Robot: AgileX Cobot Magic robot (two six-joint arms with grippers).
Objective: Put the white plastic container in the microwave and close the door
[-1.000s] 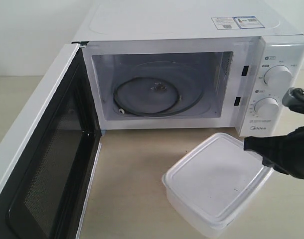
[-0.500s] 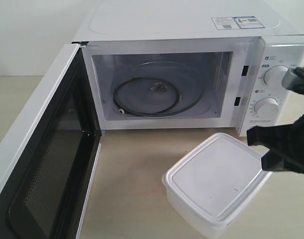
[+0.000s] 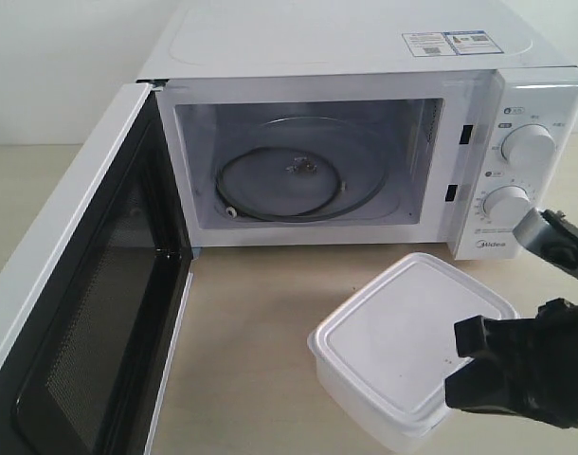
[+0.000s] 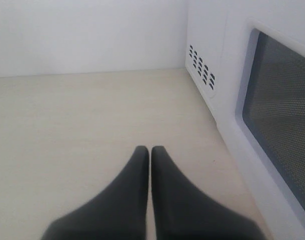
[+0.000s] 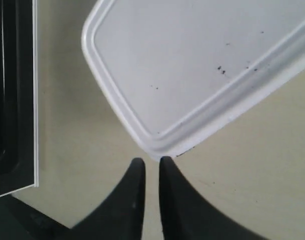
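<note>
The counter is mostly taken up by the microwave, with the door swung wide open. The white plastic container is sat out front, lid on. The right hand is held at its corner, barely cracked open, nothing gripped. The left hand is pinched closed and empty.

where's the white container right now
Exterior view, lower right: the white plastic container sits on the table in front of the microwave near its dials, the right gripper at its right corner.
</note>
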